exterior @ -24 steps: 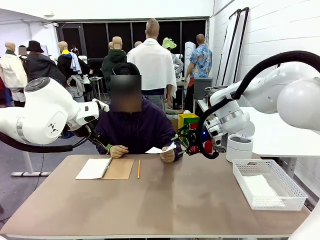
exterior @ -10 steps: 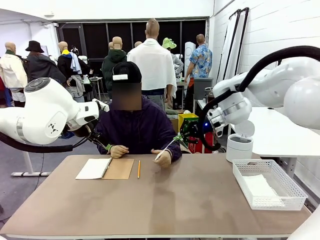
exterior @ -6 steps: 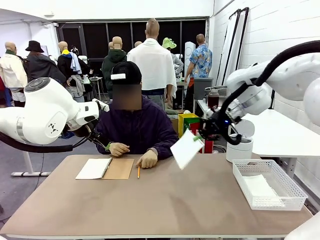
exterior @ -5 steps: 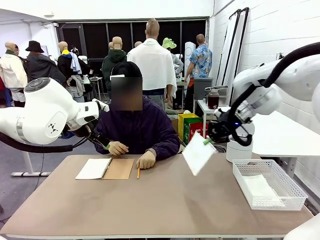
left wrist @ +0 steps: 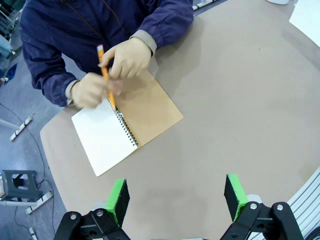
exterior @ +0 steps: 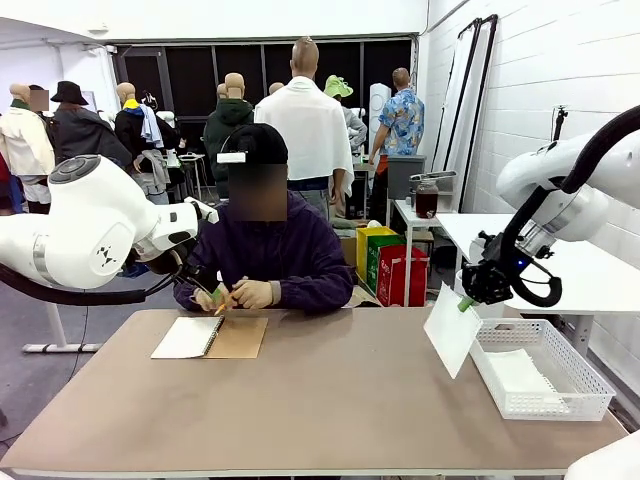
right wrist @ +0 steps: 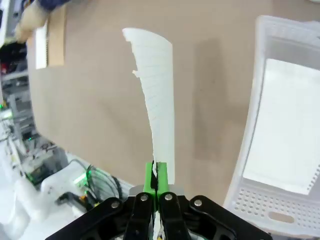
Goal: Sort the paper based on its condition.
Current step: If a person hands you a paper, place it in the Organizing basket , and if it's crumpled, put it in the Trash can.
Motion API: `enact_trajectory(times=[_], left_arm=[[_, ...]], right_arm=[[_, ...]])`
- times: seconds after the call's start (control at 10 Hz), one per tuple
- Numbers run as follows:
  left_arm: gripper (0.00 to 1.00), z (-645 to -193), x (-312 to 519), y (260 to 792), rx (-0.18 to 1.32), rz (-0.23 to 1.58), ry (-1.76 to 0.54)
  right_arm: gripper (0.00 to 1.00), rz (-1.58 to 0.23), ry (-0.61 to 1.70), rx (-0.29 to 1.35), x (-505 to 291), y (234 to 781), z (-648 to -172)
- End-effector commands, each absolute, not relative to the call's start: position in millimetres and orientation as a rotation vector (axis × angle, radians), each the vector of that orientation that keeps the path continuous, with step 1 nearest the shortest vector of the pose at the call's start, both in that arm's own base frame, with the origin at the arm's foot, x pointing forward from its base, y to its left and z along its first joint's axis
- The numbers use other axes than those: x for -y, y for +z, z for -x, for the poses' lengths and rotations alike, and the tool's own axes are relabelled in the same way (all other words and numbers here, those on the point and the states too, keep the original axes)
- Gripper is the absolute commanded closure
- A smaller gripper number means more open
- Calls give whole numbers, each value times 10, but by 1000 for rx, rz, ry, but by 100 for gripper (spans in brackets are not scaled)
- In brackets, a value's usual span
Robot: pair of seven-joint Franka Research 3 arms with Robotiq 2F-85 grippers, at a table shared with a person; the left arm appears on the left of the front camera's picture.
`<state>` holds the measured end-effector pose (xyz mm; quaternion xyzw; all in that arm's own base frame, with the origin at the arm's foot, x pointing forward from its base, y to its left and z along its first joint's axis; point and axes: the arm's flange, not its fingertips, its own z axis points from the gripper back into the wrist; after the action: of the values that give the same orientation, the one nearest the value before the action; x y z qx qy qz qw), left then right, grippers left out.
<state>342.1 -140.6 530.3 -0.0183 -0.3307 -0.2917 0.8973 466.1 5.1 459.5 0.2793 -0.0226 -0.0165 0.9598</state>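
Front view has the robot's right claw [exterior: 466, 302] clenched on the top corner of a thin white lined sheet of paper [exterior: 452, 330]. The sheet hangs free above the brown worktop [exterior: 330, 400], just beside the left wall of the white plastic mesh basket [exterior: 560, 408] and not yet over it. A couple of seconds ago that sheet was in the person's hand at the far edge. Since then the arm has swung it across to the right, so I judge the pick-up done and only the placing left.

From the right wrist view the claw [right wrist: 156, 180] pinches the sheet [right wrist: 157, 110] edge-on. Its far corner looks ragged, perhaps torn, though at this angle I can't be sure. Another flat white sheet [right wrist: 285, 125] already lies in the basket [right wrist: 257, 55], and whether this one belongs with it depends on that edge.

The left claw [left wrist: 177, 197] hangs released, fingers wide apart with nothing between, above the brown-covered spiral notebook [left wrist: 125, 125]. The orange pencil [left wrist: 106, 75], earlier lying beside the notebook, is now in the person's hands [left wrist: 127, 57].
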Motion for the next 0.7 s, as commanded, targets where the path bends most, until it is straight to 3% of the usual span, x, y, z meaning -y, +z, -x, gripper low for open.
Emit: enact_trajectory(times=[0.0, 0.6], left_arm=[[0, -3425, 1395, 5298, 684, 37, -603], [0, -3425, 1395, 5298, 684, 37, -603]], right_arm=[[100, -598, 19, 41, -65, 4616, -4665], [100, -525, -64, 63, 158, 4634, -4682]])
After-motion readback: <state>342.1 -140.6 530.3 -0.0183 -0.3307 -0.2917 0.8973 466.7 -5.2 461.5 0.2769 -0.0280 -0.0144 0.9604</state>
